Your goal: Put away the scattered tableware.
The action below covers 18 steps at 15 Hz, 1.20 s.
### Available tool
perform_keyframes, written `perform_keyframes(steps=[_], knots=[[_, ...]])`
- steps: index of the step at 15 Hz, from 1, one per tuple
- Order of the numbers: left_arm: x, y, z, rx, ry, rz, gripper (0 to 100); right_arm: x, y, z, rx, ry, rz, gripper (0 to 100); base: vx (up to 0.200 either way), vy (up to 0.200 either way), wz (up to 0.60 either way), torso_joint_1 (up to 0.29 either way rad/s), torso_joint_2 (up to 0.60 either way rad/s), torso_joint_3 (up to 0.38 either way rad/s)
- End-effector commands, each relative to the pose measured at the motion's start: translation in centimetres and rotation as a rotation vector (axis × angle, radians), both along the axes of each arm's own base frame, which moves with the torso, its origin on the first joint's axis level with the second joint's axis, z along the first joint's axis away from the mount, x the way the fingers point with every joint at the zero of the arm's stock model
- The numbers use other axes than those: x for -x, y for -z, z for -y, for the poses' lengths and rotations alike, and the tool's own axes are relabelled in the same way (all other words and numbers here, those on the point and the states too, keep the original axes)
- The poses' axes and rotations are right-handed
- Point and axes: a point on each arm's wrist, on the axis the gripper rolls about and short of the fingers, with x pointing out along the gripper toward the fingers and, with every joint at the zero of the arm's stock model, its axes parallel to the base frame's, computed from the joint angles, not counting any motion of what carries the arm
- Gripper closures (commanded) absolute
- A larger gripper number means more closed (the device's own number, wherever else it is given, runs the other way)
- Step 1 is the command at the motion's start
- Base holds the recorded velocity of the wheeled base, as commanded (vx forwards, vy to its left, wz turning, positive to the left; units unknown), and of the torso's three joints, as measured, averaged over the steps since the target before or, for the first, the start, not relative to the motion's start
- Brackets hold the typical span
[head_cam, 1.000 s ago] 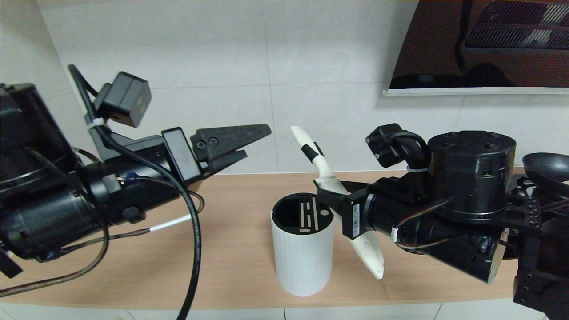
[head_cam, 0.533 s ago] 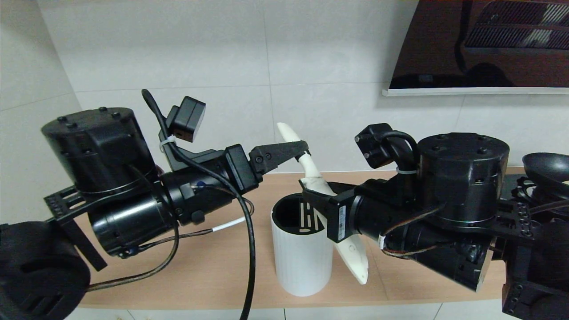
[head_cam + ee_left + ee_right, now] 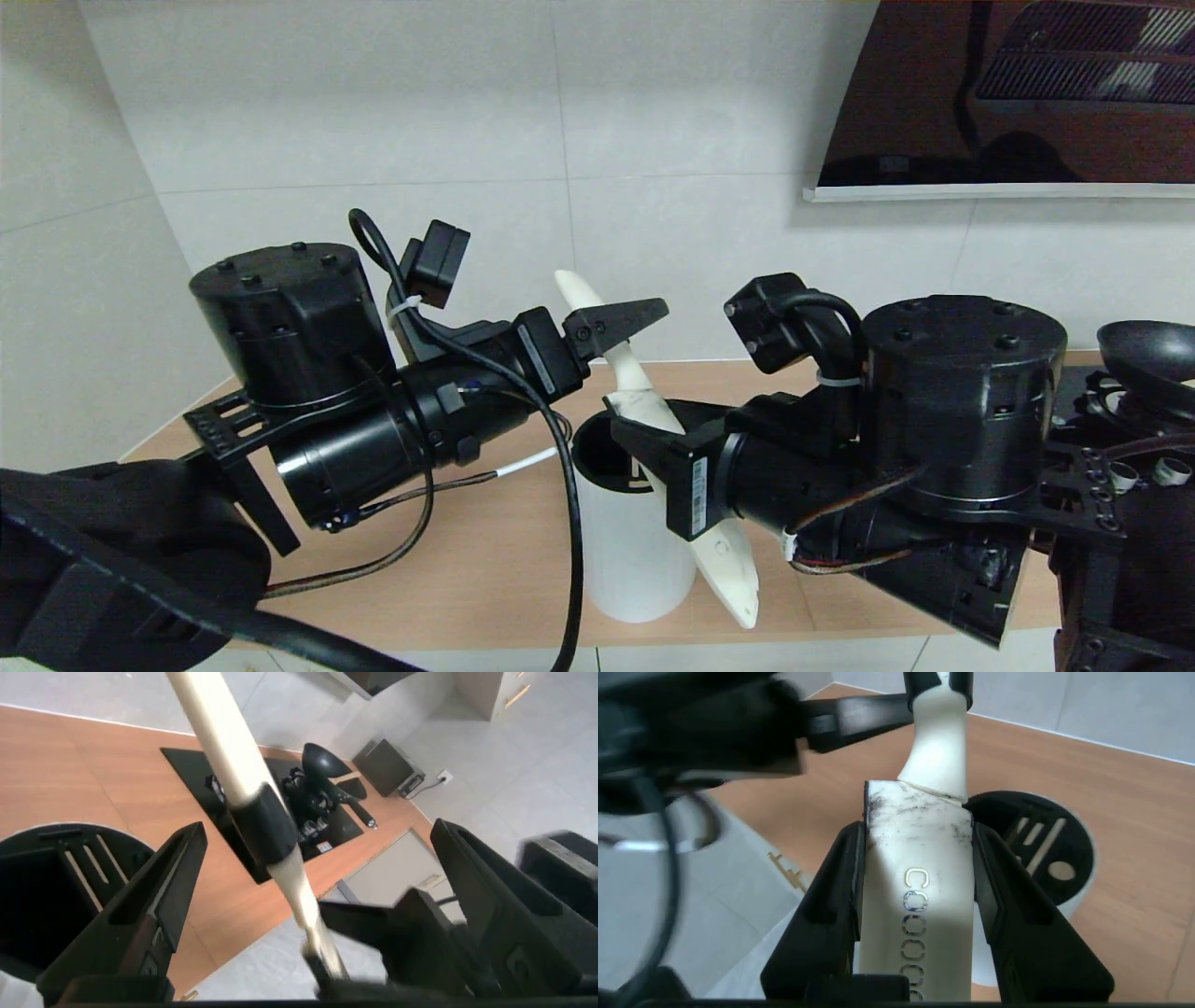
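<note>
From the left, the left gripper (image 3: 627,329) sits raised above the surface (image 3: 467,569), its jaws set wide apart on either side of the upper handle of the white spoon (image 3: 726,574). In the left wrist view the handle and its black band (image 3: 266,826) run between them and seem to touch neither. From the head view only one jaw is plain, crossing in front of the handle; the other I cannot make out.

A black cable (image 3: 571,523) hangs from that arm across the left side of the white holder (image 3: 630,560). The holder stands upright on the surface near its front edge, with a dark slotted insert at its mouth.

The spoon is tilted, with its handle tip high and to the left. Its broad end hangs low, just to the right of the holder and in front of it. It is off the surface and outside the holder.

The right gripper (image 3: 649,422) has its jaws clamped on the spoon's flat middle. That gripper and its arm cover the right part of the holder's rim and the spoon's mid-length.

Further right a black pan (image 3: 1153,359) is cut off by the picture's edge. The left wrist view shows it on a black stove top with burners and knobs. A dark hood (image 3: 1008,103) hangs on the tiled wall (image 3: 653,112) above.
</note>
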Motion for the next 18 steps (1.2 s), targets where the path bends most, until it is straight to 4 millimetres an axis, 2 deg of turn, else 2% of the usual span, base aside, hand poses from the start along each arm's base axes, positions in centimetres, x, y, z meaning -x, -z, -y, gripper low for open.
perform_keyframes(steps=[1,8,9,18], knots=[[-0.12,0.09,0.03,-0.002,-0.002,-0.002,0,0.31,-0.11,-0.08,-0.003,-0.009,0.002,100,0.000,0.000,0.00,0.000,0.00,0.000],[-0.10,0.05,0.01,-0.001,-0.005,-0.001,0,1.14,-0.26,0.04,-0.003,-0.029,0.006,100,0.000,0.000,0.00,0.000,0.00,0.000],[-0.11,0.03,-0.01,-0.001,-0.013,0.002,100,1.10,-0.26,0.07,-0.003,-0.027,0.006,100,0.000,0.000,0.00,0.000,0.00,0.000],[-0.20,0.13,0.06,-0.003,-0.015,-0.001,100,1.06,-0.40,0.10,-0.008,-0.026,0.007,100,0.000,0.000,0.00,0.000,0.00,0.000]])
